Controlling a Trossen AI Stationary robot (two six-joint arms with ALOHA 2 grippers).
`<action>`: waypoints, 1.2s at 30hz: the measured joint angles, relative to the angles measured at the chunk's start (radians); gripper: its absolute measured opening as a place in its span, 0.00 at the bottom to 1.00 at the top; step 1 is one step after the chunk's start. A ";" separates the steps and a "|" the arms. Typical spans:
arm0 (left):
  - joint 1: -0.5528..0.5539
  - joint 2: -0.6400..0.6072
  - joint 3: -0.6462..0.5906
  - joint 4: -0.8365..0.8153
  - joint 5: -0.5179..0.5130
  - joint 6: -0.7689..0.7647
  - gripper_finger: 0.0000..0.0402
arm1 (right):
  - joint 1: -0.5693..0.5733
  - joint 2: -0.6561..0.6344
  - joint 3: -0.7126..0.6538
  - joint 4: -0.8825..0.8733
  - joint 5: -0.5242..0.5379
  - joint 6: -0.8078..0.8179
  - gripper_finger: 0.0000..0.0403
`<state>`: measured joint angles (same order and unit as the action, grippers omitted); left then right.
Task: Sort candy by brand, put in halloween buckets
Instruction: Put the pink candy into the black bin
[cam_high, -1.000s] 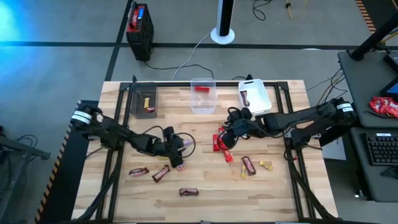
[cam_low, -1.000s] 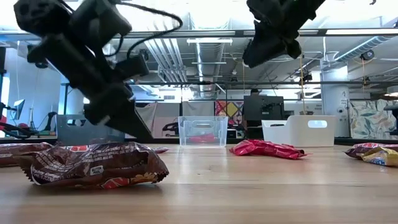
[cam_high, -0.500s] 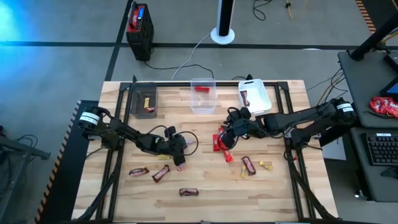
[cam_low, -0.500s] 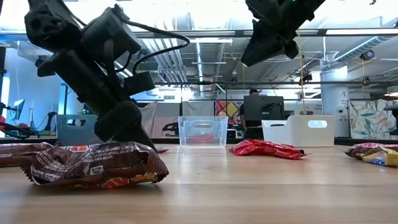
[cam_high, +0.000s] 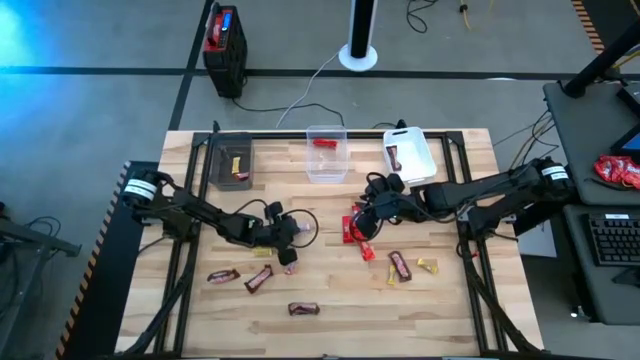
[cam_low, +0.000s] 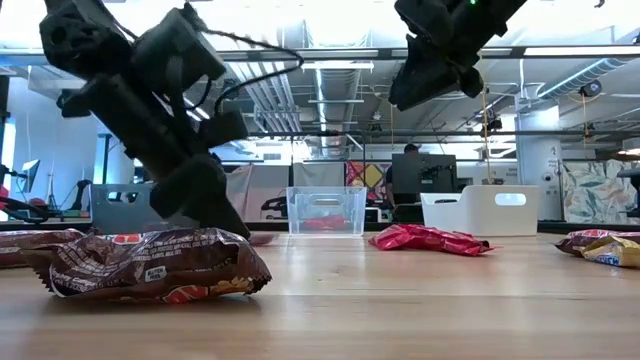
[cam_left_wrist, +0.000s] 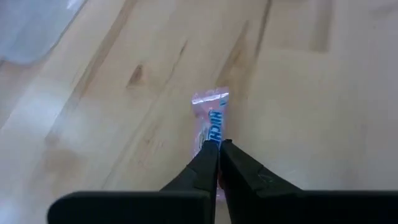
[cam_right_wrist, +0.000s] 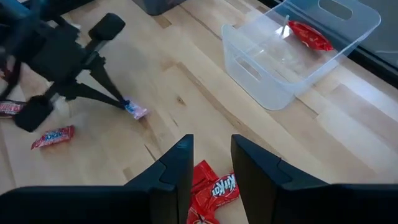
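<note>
Landmark: clear bin (cam_high: 326, 153) is sitting at the desk's (cam_high: 330, 320) far edge, between the grey bin (cam_high: 231, 161) to its left and the white bin (cam_high: 409, 153) to its right.
Left pincer: left pincer (cam_left_wrist: 217, 149) is pressing down on the desk in front of the clear bin and a little left of it, its fingers together on the near half of a small pink candy (cam_left_wrist: 211, 122).
Grip check: the bite is reaching about the candy's middle, over its near half, so lifting slowly and straight up is likely the safest way to keep the piece from slipping.
Brown bars: three dark brown bars (cam_high: 259, 278) are lying nearer the desk's front, left of the clear bin's line.
Red bars: red bars (cam_right_wrist: 211, 193) are lying in front of the clear bin, slightly right.
Right pincer: right pincer (cam_right_wrist: 210, 163) is hovering above those red bars with its fingers apart and nothing between them; it should be waiting clear of the left arm's path.
Bins: one red piece (cam_right_wrist: 309, 35) is lying inside the clear bin.
</note>
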<state>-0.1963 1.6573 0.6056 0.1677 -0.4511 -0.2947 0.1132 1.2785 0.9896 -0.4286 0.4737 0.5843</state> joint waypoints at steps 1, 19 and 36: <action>0.000 -0.016 0.000 0.001 0.003 0.013 0.00 | 0.000 0.000 -0.001 0.000 0.000 0.002 0.25; 0.182 -0.647 0.001 -0.486 -0.090 0.075 0.00 | 0.009 0.000 -0.017 0.002 0.027 0.037 0.24; 0.794 -0.798 0.001 -0.792 -0.085 0.039 0.00 | 0.009 0.000 -0.017 0.024 0.052 0.038 0.23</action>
<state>0.5978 0.8594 0.6067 -0.6241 -0.5363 -0.2556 0.1219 1.2785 0.9722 -0.4049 0.5255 0.6222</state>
